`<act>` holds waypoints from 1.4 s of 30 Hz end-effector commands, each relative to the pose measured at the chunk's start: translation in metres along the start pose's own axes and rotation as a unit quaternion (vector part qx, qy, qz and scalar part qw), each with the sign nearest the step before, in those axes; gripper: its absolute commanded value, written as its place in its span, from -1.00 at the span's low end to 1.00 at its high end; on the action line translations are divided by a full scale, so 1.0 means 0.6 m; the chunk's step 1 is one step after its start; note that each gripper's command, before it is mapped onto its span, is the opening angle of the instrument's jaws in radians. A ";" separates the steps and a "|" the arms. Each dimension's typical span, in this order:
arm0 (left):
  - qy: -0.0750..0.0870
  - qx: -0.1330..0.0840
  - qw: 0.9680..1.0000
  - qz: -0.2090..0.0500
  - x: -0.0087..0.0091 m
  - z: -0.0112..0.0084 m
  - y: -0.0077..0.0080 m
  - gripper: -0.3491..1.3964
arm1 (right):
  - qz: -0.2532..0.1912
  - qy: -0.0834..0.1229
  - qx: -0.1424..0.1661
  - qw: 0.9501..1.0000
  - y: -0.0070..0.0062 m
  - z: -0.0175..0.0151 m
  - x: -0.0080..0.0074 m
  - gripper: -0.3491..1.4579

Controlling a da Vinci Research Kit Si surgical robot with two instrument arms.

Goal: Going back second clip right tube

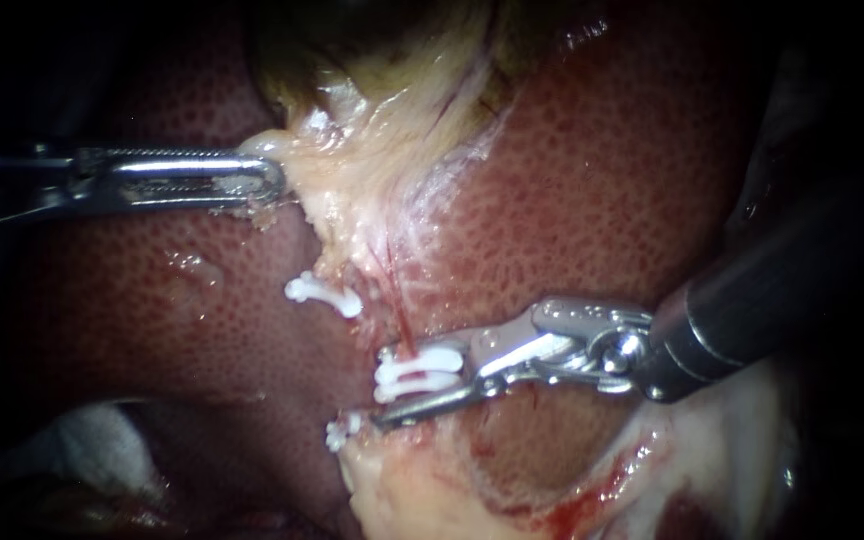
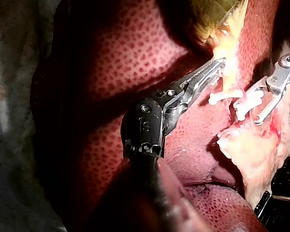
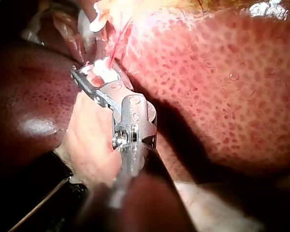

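Right instrument (image 1: 422, 386) at a white clip (image 1: 420, 360)
Its pincer stands open, straddling the clip; the left instrument (image 1: 276, 178) has its pincer closed, gripping pale tissue (image 1: 352, 170) over the liver (image 1: 592, 200).

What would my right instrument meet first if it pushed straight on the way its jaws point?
Most likely the white clips. They sit directly ahead, between the open jaws of the right instrument. Depth is hard to judge, but little free room shows.
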 end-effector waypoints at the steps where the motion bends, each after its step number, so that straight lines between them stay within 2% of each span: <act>1: 0.000 0.000 1.000 0.000 0.0000 0.0000 0.0000 -1.00 | -0.006 0.002 -0.008 1.000 0.0007 -0.0002 0.0000 -0.07; 6: 0.000 0.000 1.000 0.000 0.0000 0.0000 0.0000 -1.00 | -0.015 0.008 -0.021 1.000 0.0028 -0.0010 0.0001 -0.07; 12: 0.000 0.000 1.000 0.000 0.0000 0.0000 0.0000 -1.00 | -0.020 0.008 -0.022 1.000 0.0020 -0.0016 0.0006 -0.07; 17: 0.000 0.000 1.000 0.000 0.0000 -0.0002 0.0000 -1.00 | -0.026 0.007 -0.016 1.000 0.0003 -0.0043 0.0016 -0.07; 22: 0.000 -0.001 1.000 0.000 -0.0001 -0.0003 -0.0001 -1.00 | -0.044 0.006 -0.012 0.999 -0.0017 -0.0108 0.0035 -0.07; 26: 0.000 -0.001 1.000 0.000 -0.0001 -0.0004 -0.0001 -1.00 | -0.075 0.004 -0.010 0.997 -0.0040 -0.0172 0.0056 -0.07; 33: 0.000 -0.001 1.000 0.000 -0.0001 -0.0003 -0.0002 -1.00 | -0.106 0.003 -0.011 0.994 -0.0082 -0.0239 0.0095 -0.07; 38: 0.000 -0.001 1.000 0.000 -0.0001 -0.0003 -0.0002 -1.00 | -0.115 0.004 -0.018 0.993 -0.0096 -0.0269 0.0115 -0.07; 42: 0.000 0.000 1.000 0.000 -0.0003 -0.0002 -0.0002 -1.00 | -0.113 0.004 -0.023 0.993 -0.0097 -0.0284 0.0117 -0.07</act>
